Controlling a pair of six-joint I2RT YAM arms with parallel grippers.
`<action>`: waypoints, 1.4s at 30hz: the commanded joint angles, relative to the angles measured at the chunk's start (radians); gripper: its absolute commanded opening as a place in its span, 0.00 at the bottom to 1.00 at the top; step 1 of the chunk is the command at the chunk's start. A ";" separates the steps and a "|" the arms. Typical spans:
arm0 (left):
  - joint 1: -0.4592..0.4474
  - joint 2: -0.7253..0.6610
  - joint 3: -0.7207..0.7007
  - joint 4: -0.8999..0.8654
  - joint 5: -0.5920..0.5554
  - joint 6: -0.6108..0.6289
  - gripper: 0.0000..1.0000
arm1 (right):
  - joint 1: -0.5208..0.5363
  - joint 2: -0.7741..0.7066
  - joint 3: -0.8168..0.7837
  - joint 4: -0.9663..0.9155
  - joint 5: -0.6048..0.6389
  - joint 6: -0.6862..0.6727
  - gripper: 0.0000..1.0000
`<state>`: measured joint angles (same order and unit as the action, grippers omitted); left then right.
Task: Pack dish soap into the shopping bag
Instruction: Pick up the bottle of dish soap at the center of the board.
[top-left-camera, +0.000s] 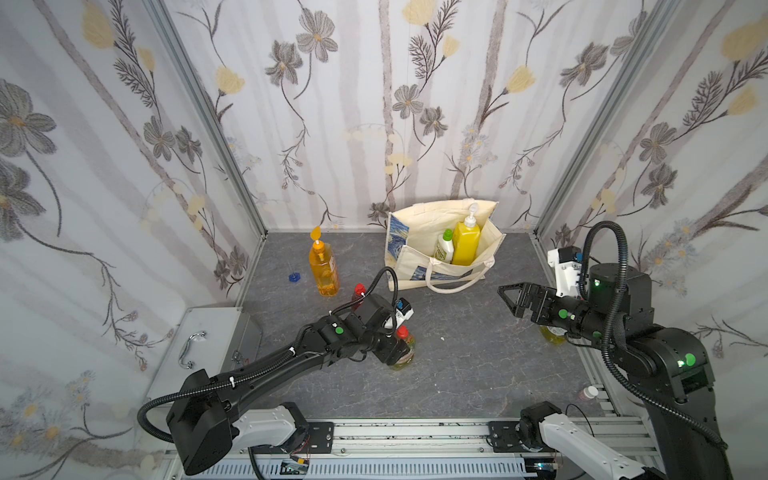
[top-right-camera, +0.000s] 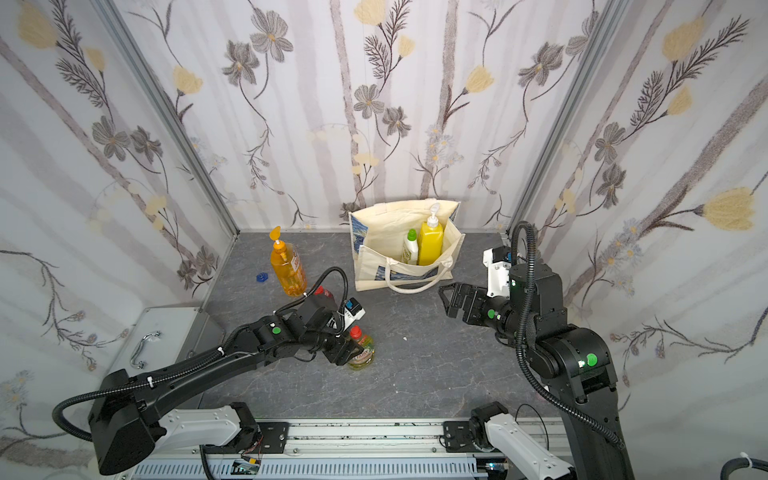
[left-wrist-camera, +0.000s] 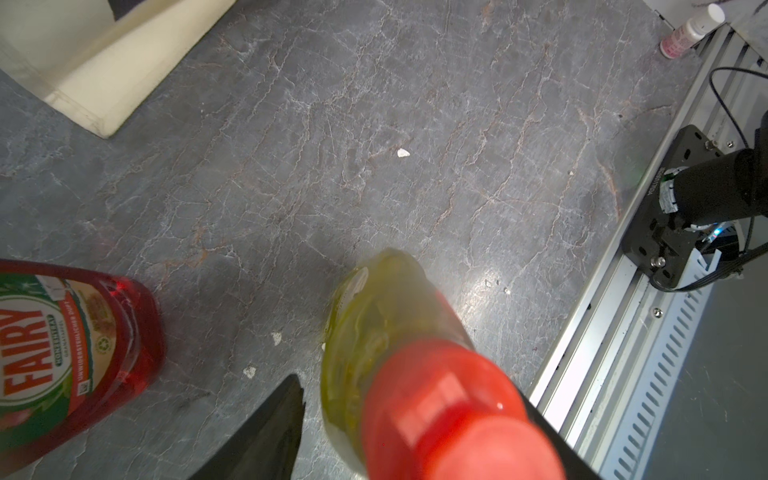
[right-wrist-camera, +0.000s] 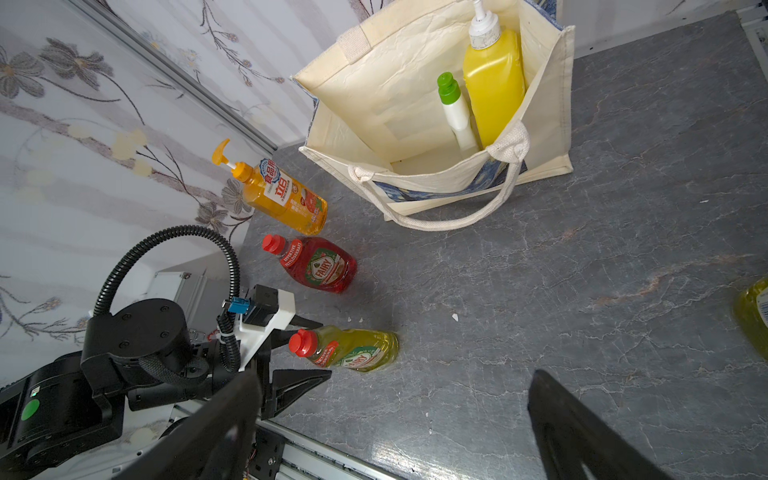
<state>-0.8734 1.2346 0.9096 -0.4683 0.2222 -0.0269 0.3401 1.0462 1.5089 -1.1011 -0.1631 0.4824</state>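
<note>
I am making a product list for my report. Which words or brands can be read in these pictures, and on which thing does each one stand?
"FAIRY": red bottle, front label.
"UNWIDERSTEHLICHER DUFT": same label, under the brand.
"FAIRY": yellow-green bottle nearest the red one.
"立白": orange pump bottle.
Other small print, and the label of the white bottle: too small or blurred to read.

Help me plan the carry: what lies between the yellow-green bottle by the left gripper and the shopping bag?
Only bare gray tabletop separates the yellow-green bottle and the shopping bag, as the right wrist view shows; the red bottle stands aside.
</note>
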 joint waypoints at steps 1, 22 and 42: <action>0.004 0.007 -0.005 0.047 0.017 -0.002 0.69 | 0.001 0.008 0.005 0.028 -0.009 0.013 1.00; 0.022 0.022 -0.035 0.132 0.029 -0.024 0.68 | 0.001 0.047 0.036 0.017 -0.014 0.004 1.00; 0.023 0.088 -0.017 0.153 0.067 -0.029 0.52 | 0.001 0.046 0.045 -0.001 -0.004 -0.001 1.00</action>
<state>-0.8516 1.3224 0.8814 -0.3439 0.2783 -0.0525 0.3393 1.0908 1.5490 -1.1027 -0.1638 0.4808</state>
